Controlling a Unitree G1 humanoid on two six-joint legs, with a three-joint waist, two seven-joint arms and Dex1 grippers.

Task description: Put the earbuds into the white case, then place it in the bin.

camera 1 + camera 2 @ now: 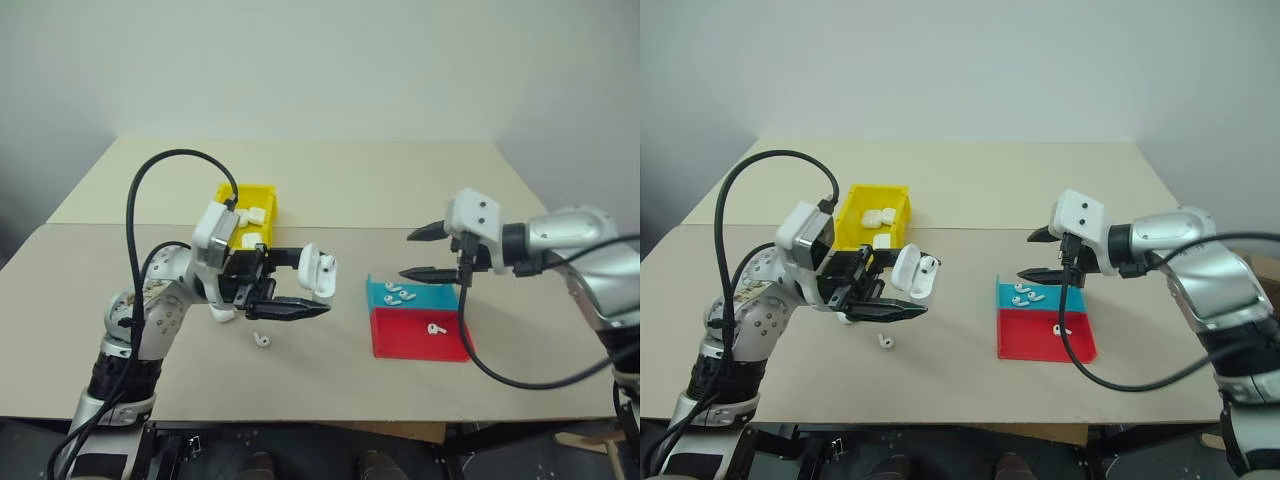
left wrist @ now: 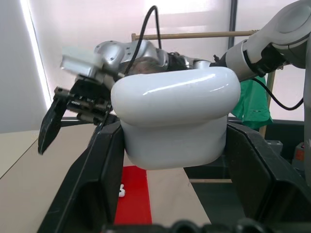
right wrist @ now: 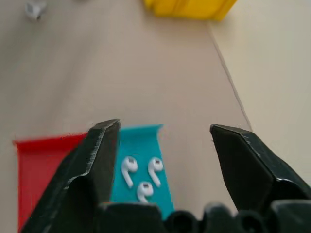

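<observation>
head stereo pair looks forward and down over the table [image 1: 330,380]. left wrist camera faces sideways, close. right wrist camera looks down; all share the tray [image 3: 39,160].

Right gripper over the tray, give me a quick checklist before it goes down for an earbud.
1. Right gripper open, nothing between its fingers: ok.
2. Earbuds loose in the blue part of the tray, ahead of the fingers: ok.
3. White case held in the left gripper, lid up: ok.
4. An earbud already seated in the case: cannot tell.
5. Stray earbud lies on the table, outside the tray: not ok.
6. Bin open, cases already inside: ok.
</observation>
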